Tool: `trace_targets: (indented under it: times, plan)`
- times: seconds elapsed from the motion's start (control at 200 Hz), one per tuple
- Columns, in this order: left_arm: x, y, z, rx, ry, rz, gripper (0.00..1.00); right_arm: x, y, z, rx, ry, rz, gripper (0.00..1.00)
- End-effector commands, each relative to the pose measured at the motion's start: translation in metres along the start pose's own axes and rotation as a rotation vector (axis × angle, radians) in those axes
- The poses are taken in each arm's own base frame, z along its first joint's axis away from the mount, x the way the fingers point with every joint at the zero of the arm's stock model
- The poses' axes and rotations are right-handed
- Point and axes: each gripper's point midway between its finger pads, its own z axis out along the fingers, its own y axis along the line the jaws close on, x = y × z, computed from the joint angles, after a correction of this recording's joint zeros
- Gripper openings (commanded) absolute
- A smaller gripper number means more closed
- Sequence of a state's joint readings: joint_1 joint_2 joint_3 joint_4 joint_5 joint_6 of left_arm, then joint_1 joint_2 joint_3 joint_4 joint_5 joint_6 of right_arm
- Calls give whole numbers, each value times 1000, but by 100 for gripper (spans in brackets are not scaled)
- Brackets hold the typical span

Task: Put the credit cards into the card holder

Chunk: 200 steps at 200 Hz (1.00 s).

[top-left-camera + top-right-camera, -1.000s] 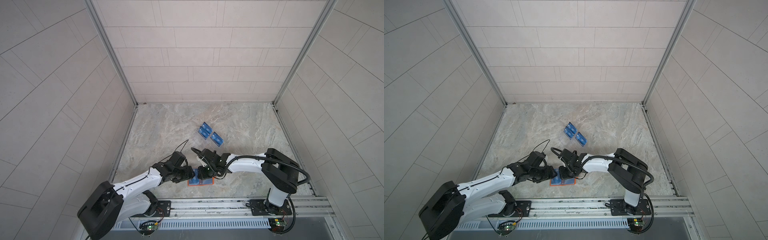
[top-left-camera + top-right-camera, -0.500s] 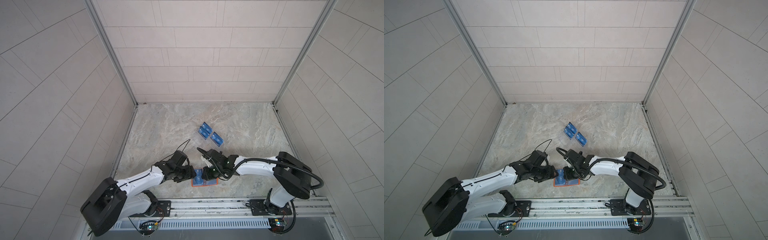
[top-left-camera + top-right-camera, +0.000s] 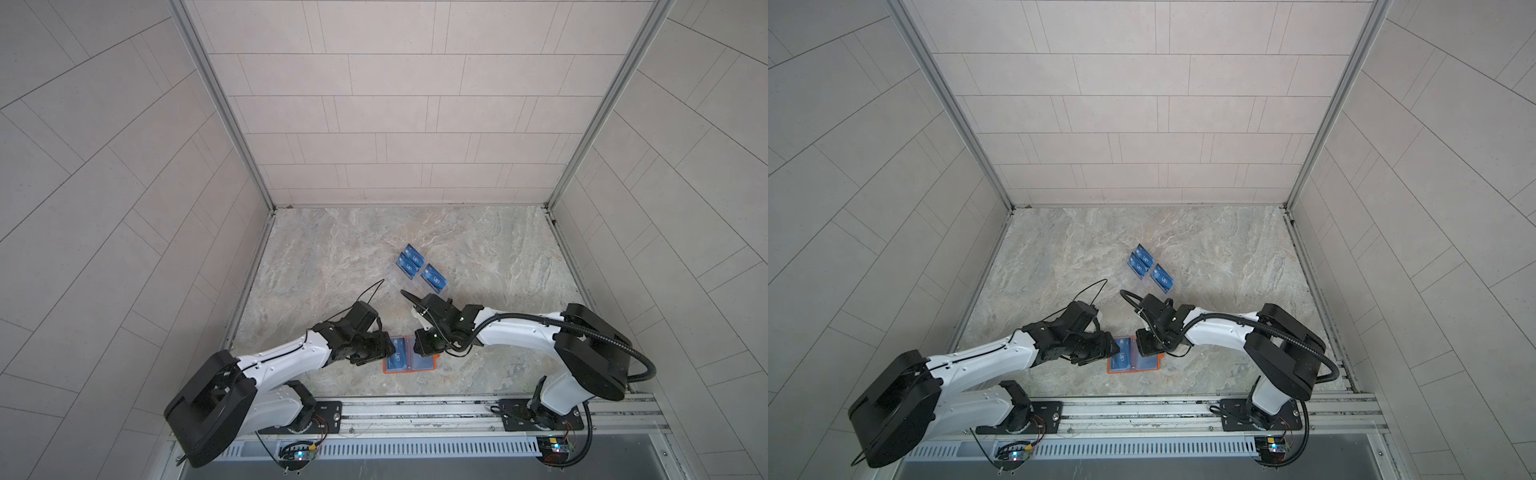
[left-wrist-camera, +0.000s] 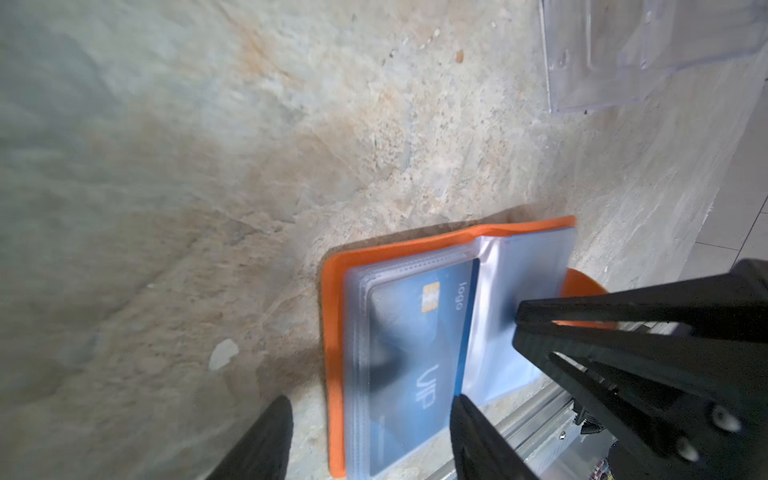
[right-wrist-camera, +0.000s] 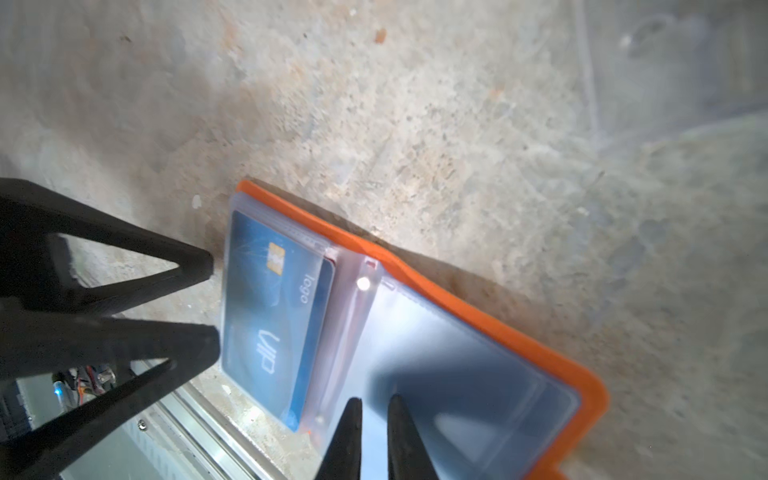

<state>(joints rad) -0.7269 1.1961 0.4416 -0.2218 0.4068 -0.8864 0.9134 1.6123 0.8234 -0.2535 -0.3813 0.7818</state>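
The task is sitting partway through: the card holder point(image 3: 409, 371) is lying open and flat on the stone table point(image 3: 332, 257) at the near edge, between the two arms. One blue card point(image 4: 415, 361) is showing inside the clear sleeve of its left page, fully seated as far as the wrist views tell. The sleeve on the right page point(image 5: 457, 374) is looking empty, though glare is hiding part of it. Three more blue cards point(image 3: 434, 277) are standing farther back near the middle of the table, in a clear acrylic rack point(image 4: 623, 62) well apart from the holder, so most of the loading is waiting to be done. The left gripper point(image 4: 370, 405) is hanging at the left edge of the holder with its jaws spread and nothing between them. The right gripper point(image 5: 375, 401) is reaching over the right page with its fingers nearly pressed together and no card in them. Whether it is touching the sleeve cannot be told. Judging from this, the next card is needing a reach back to the rack.
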Motion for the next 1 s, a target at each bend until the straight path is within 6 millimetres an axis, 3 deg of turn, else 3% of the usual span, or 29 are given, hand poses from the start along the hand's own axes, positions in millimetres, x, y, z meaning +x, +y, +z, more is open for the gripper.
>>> trace_targets:
  times: [0.0,0.305,0.546,0.891,0.996]
  plan:
    - [1,4,2,-28,8,-11,65,4,-6,7,21,20,-9,17]
    - [1,-4,6,2,20,-5,68,21,-38,15,116,67,23,16]
    - [3,-19,16,97,49,-42,65,22,-35,19,91,69,29,16]
    - [-11,-50,-5,208,-26,-33,57,17,-31,19,77,58,30,16]
    - [-13,-50,-9,190,-36,-20,55,15,-30,18,73,51,28,16]
